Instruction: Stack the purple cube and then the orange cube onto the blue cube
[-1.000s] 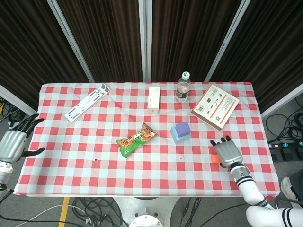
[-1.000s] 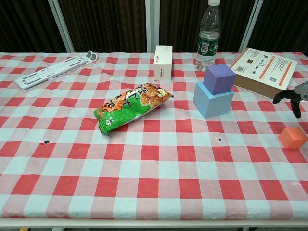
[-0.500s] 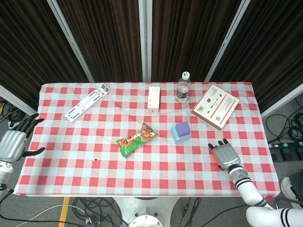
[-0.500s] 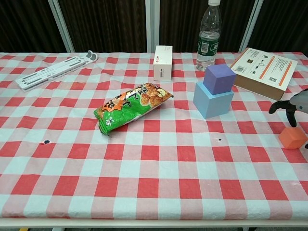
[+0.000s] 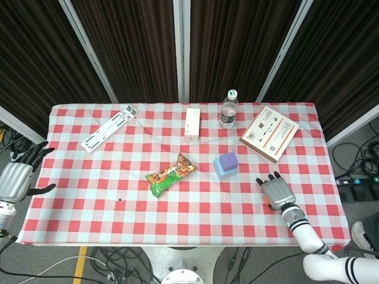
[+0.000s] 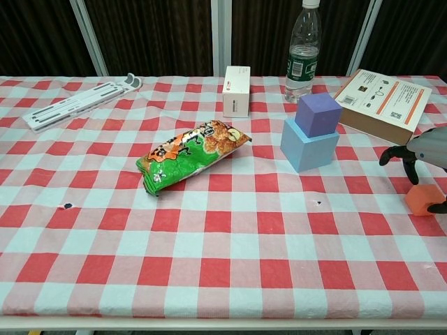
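The purple cube (image 5: 229, 160) (image 6: 319, 114) sits on top of the blue cube (image 5: 219, 170) (image 6: 309, 147) right of the table's middle. In the chest view the orange cube (image 6: 423, 199) rests on the cloth near the right edge. My right hand (image 5: 277, 192) (image 6: 421, 149) hovers over it with its fingers spread on both sides of it, and I see no grip. The head view hides the orange cube under that hand. My left hand (image 5: 16, 179) hangs off the table's left edge, fingers apart and empty.
A green and orange snack bag (image 5: 171, 174) (image 6: 190, 153) lies at mid-table. Along the far side are a white folding stand (image 5: 109, 127), a white box (image 5: 192, 123), a water bottle (image 5: 228, 109) and a flat printed box (image 5: 269, 133).
My right hand has moved left and toward the stack, coming over the orange cube and now covering it in the head view. The cubes and my left hand have not moved.
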You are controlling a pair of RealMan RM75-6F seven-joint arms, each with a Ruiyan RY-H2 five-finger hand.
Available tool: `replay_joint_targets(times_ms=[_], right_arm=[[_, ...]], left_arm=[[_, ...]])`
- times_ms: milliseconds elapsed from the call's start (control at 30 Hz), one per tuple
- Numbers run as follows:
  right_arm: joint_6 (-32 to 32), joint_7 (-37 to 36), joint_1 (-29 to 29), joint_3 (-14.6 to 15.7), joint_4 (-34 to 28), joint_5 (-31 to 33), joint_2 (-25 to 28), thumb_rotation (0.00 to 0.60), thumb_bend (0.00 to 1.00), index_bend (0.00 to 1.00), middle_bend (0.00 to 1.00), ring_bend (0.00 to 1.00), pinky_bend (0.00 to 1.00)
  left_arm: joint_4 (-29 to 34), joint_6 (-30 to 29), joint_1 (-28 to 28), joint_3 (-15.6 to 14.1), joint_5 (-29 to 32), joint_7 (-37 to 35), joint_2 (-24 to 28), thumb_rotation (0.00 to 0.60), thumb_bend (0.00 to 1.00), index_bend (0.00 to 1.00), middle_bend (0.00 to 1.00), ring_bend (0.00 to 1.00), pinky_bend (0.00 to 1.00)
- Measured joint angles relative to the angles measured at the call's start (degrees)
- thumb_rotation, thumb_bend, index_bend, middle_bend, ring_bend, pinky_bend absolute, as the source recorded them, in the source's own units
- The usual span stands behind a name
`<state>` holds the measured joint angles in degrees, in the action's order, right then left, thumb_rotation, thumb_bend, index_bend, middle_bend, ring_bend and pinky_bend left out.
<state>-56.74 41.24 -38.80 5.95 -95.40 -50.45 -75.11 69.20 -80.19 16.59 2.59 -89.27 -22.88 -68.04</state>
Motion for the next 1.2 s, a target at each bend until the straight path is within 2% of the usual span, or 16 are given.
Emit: replay_joint_targets(times_ms=[233,600,833,1033,1200], right_arm=[[0.75,0.28,0.13,-0.16,0.77,0.70,-0.42,0.600,0.12,0.18,0.43,0.18,0.14],[0.49,0.00,0.57,-0.68,1.23,0.09,-0.78,0.600,0.14,0.20,0.49,0.22,0.14],[0.30,-0.15,0.73,-1.05,0.66,-0.20,-0.24,0.600,0.15,0.20,0.49,0.22,0.14],[-0.36,-0.34,0.61,-1.84,-1.68,-0.57,1.89,0.600,0.15,0.20,0.49,0.22,0.14],[-1.11,-0.75,-0.39,-4.04,-6.97,-0.84,6.25,0.600,0.15,0.20,0.49,0.22,0.14]], left_arm=[[-0.21,0.26,-0.03,0.07,0.38,-0.13,-0.01,0.600,0.09,0.22,0.17,0.17,0.35],[-0.41,0.32,0.08,0.10,0.36,-0.14,-0.16,0.600,0.09,0.22,0.17,0.17,0.35],[-0.22,0.55,0.09,0.07,0.46,-0.14,-0.02,0.600,0.09,0.22,0.17,0.17,0.35],[-0.03,0.73,0.28,0.06,0.36,0.00,-0.02,0.600,0.09,0.22,0.17,0.17,0.35],[0.34,0.75,0.40,0.29,0.53,0.12,0.35,0.600,0.09,0.22,0.17,0.17,0.35]])
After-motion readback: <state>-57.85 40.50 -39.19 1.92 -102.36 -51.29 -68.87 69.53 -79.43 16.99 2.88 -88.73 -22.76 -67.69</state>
